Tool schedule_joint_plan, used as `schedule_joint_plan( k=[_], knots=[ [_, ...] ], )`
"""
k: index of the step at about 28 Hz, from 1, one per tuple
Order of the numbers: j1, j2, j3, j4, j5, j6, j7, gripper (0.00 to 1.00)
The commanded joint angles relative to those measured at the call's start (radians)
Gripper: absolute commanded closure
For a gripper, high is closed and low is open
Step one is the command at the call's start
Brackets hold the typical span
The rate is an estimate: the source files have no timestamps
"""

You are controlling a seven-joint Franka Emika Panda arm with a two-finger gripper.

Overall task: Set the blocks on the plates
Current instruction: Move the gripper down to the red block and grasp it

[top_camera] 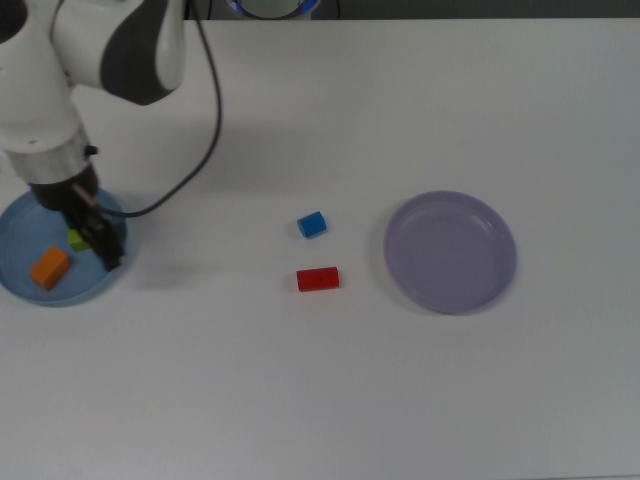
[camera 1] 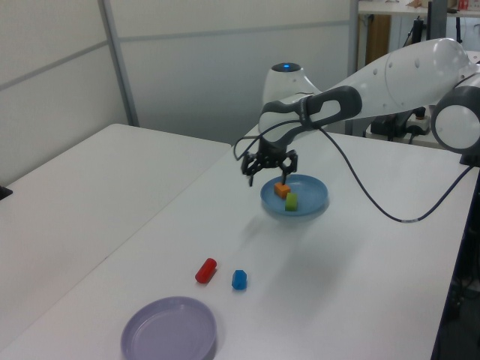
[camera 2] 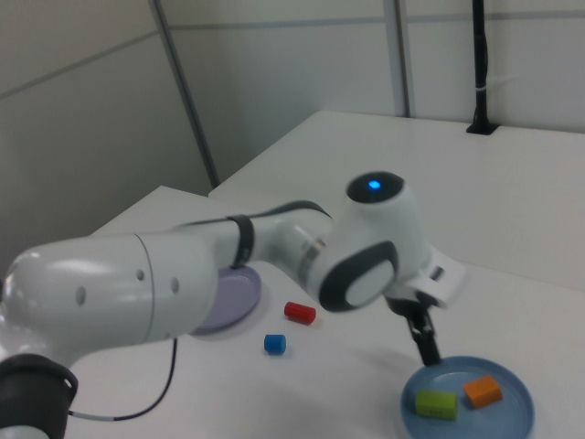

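The orange block (top_camera: 48, 268) and the green block (top_camera: 76, 240) lie side by side on the light blue plate (top_camera: 22, 288) at the top view's left. My gripper (top_camera: 100, 245) hangs open and empty just above that plate's edge, clear of both blocks. In the left view the gripper (camera 1: 268, 173) sits up and left of the orange block (camera 1: 282, 190) and the green block (camera 1: 291, 201). The blue block (top_camera: 312, 224) and the red block (top_camera: 318, 279) rest on the table mid-scene. The lavender plate (top_camera: 450, 252) holds nothing.
The white arm and its black cable (top_camera: 200, 120) cross the top view's upper left. The white table (top_camera: 330, 400) stretches wide around the blocks. A second white table (camera 1: 82, 187) stands at the left view's left.
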Motion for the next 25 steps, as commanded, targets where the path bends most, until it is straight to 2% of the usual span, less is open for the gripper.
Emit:
schedule_joint_plan(
  k=[1,2,6,10,12,13,19,23,25],
  knots=[
    [0.124,-0.028,-0.005,-0.013,0.017,-0.054,0.060,0.00],
    [0.161,-0.028,-0.005,-0.014,0.014,-0.056,0.074,0.00],
    [0.211,-0.019,-0.005,-0.014,0.003,-0.062,0.074,0.00],
    [0.277,0.016,-0.005,-0.013,-0.064,-0.060,-0.007,0.00],
    [0.305,0.031,-0.005,-0.013,-0.104,-0.059,-0.079,0.00],
    [0.326,0.044,-0.005,-0.013,-0.128,-0.056,-0.161,0.00],
    [0.334,0.056,-0.003,-0.011,-0.121,-0.050,-0.318,0.00],
    [0.336,0.058,0.016,-0.011,-0.118,-0.034,-0.312,0.00],
    [0.334,0.058,0.023,-0.010,-0.095,-0.027,-0.318,0.00]
  ],
)
